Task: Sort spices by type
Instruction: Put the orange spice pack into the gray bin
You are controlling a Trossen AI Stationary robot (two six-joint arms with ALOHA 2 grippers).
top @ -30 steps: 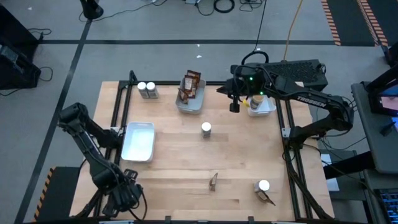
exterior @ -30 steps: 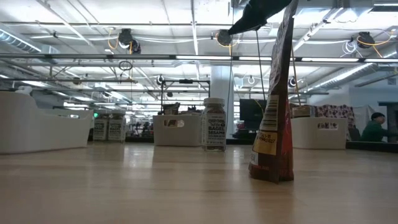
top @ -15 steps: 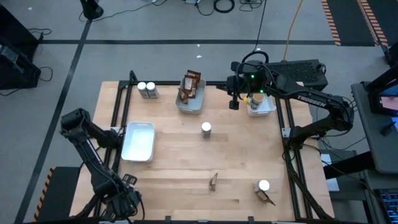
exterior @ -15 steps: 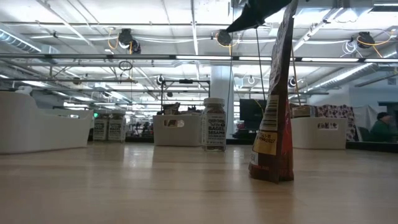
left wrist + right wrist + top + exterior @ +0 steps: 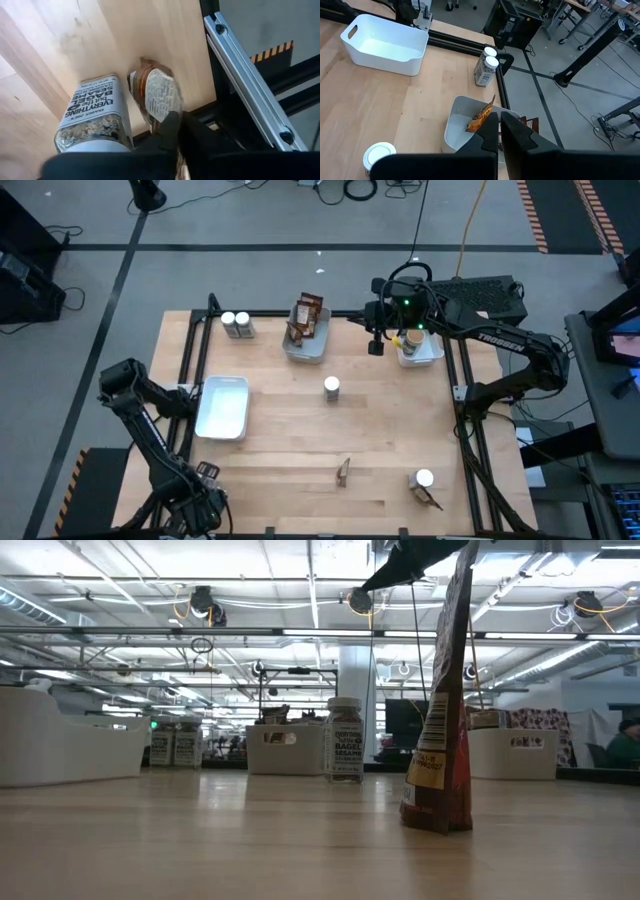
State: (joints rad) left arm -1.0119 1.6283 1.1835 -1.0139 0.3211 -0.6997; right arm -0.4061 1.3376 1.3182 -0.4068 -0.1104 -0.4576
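Revealing left tool [image 5: 176, 132] closing on a brown packet and right tool [image 5: 499, 131] pinched empty, wrist views outdo overhead.

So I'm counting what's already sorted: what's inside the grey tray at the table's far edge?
The grey tray holds brown and orange packets standing on end, crowded together. Their exact number can't be told, and anything beneath them is covered.

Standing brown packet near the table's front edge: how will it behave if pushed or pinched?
Probably tips easily: the brown packet stands tall on a narrow base, leaning slightly. It looks like thin pouch material, so a pinch may crumple it rather than meet stiffness. Likely light; a push on the smooth wooden table could topple it.
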